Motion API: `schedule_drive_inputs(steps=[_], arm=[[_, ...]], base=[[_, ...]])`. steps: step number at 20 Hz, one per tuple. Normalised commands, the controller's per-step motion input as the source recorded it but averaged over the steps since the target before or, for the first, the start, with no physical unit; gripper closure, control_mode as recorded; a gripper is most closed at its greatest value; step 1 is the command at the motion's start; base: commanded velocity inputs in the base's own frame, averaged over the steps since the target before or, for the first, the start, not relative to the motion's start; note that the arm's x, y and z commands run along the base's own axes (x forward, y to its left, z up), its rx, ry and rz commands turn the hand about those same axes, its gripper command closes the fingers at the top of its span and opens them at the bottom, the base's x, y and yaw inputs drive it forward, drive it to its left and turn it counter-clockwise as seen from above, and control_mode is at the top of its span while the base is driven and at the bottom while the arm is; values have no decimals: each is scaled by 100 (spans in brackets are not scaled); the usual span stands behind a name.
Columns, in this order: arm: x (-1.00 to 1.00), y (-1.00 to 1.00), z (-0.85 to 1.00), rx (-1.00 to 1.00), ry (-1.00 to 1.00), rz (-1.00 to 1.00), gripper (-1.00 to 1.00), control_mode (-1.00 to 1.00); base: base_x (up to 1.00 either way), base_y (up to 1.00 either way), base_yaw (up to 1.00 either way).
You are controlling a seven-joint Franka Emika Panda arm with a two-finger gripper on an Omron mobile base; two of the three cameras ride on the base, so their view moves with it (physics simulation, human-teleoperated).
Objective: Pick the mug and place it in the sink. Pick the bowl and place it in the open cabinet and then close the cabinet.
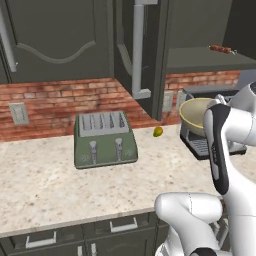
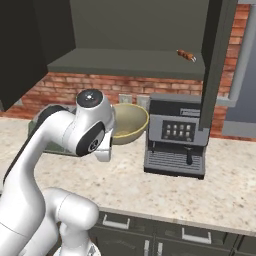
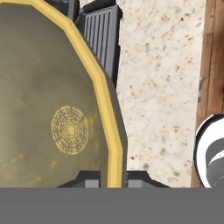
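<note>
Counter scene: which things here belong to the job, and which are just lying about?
Job: bowl, clamped at its rim by the gripper; open cabinet.
Lying about: toaster, coffee machine, small green fruit, brown item on the cabinet shelf.

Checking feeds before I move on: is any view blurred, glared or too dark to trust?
Left base view: soft but evenly lit; the bowl and toaster read clearly. Right base view: the open cabinet interior is dim, no glare. Hand view: the bowl is close and cropped, its rim between the gripper fingertips; counter sharp.
</note>
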Motion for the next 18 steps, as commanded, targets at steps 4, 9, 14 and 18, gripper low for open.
schedule_drive_inputs(steps=[4, 9, 14, 18], arm=[[0, 0, 0, 0, 0, 0, 100, 100], [-16, 0, 33, 0, -5, 0, 100, -100], [-28, 2, 78, 0, -14, 0, 100, -100], [-1, 9, 79, 0, -11, 0, 100, -100]], base=[[0, 0, -1], [-1, 0, -1], [0, 0, 0], [0, 0, 0]])
